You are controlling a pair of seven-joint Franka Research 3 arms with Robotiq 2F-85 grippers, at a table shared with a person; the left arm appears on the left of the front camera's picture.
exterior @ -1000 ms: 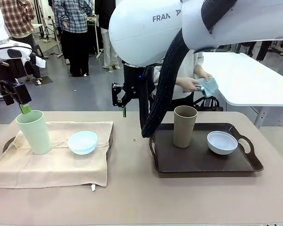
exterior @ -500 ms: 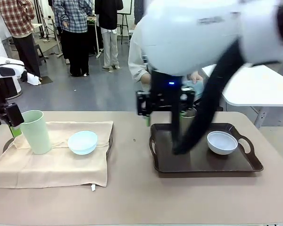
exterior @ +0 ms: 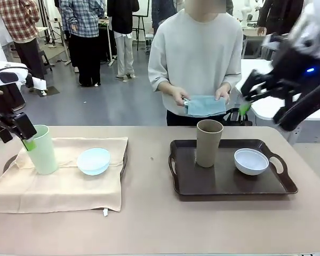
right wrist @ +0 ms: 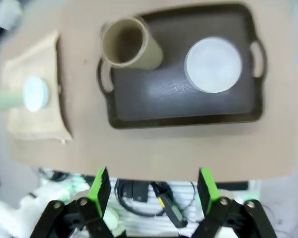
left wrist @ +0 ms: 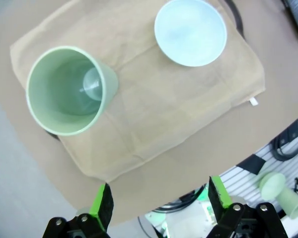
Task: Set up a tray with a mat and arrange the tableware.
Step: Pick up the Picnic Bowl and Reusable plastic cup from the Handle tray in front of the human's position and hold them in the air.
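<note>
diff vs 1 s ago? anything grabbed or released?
The right arm swung from the middle of the table out to its own side and up; the right gripper is open and empty. The left gripper dropped a little beside the green cup, also open. Nothing was grabbed or released. Green cup, blue bowl, mat, tan cup, white bowl and dark tray stayed put.

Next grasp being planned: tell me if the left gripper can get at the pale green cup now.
Probably yes: the left gripper is open close by the pale green cup, with nothing between them.
</note>
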